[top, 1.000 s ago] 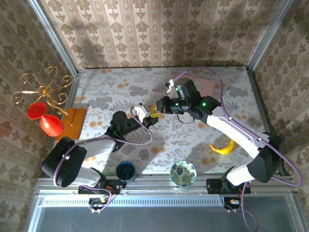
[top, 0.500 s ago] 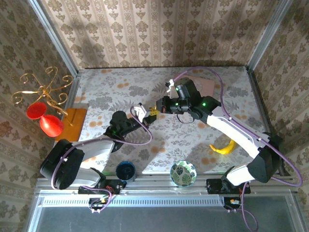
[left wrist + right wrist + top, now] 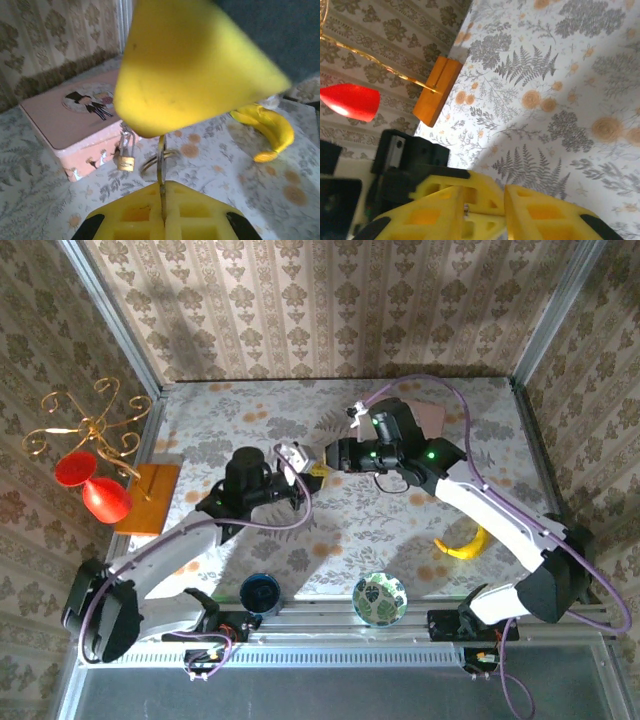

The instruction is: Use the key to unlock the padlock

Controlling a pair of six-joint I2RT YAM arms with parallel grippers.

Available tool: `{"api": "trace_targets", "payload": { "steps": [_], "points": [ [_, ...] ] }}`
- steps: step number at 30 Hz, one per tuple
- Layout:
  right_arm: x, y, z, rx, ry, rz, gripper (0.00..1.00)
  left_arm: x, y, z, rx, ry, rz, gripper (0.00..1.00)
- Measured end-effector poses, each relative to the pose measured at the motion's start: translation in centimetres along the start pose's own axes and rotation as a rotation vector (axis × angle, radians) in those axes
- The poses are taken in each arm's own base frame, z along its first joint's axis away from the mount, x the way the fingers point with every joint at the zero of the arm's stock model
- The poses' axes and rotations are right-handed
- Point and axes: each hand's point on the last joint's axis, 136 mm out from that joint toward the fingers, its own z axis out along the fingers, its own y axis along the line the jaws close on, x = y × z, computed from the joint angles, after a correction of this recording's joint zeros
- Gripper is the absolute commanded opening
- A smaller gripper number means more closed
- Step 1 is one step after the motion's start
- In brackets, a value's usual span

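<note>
My left gripper (image 3: 164,189) is shut on the key (image 3: 161,160), a thin metal blade standing on edge with its ring lying behind it. Just above hangs a blurred yellow finger (image 3: 185,75) of my right gripper. The tiny brass padlock (image 3: 126,161) hangs at the front of the pink box (image 3: 65,120), a short way beyond the key. From above, the left gripper (image 3: 303,466) and right gripper (image 3: 322,461) meet tip to tip over the table's middle. In the right wrist view my right gripper (image 3: 485,194) stands open, with the left gripper's fingers (image 3: 482,184) in the gap.
A banana (image 3: 465,545) lies at the right. A blue bowl (image 3: 261,592) and a patterned bowl (image 3: 380,598) sit at the near edge. A wooden block (image 3: 148,495) with a gold stand and red ornaments (image 3: 105,498) is at the left. The pink box (image 3: 432,418) sits behind the right arm.
The left gripper shut on the key and the left arm rose and stretched out. The right gripper's jaws have parted, and that gripper has barely moved.
</note>
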Motion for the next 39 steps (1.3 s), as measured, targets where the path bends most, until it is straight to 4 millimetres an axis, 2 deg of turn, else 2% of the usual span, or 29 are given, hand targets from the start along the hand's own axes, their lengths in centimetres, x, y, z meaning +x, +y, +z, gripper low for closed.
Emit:
{"api": "trace_targets", "payload": {
  "steps": [3,7,14,20,25,34,39],
  "points": [
    [-0.4,0.7,-2.2,-0.021,-0.042,-0.100,0.34,-0.3,-0.8,-0.8,0.031,0.091,-0.043,0.00],
    [0.3,2.0,-4.5,-0.071,-0.064,-0.260,0.37,-0.1,-2.3,-2.2,0.081,0.220,-0.097,0.00],
    [1.8,4.3,-5.9,-0.198,-0.037,-0.459,0.39,1.7,-5.1,-4.7,0.148,0.419,-0.094,0.00],
    [4.5,5.7,-5.5,-0.367,0.049,-0.491,0.38,1.8,-7.0,-5.9,0.213,0.475,-0.043,0.00],
    [6.5,6.1,-4.5,-0.469,0.127,-0.466,0.37,2.1,-7.7,-6.2,0.246,0.489,-0.024,0.00],
    [8.4,7.1,-3.0,-0.562,0.212,-0.451,0.36,2.1,-8.9,-5.9,0.314,0.481,0.000,0.00],
    [9.5,7.3,-2.0,-0.579,0.257,-0.444,0.31,2.0,-9.1,-5.9,0.327,0.477,0.004,0.00]
  ]
}}
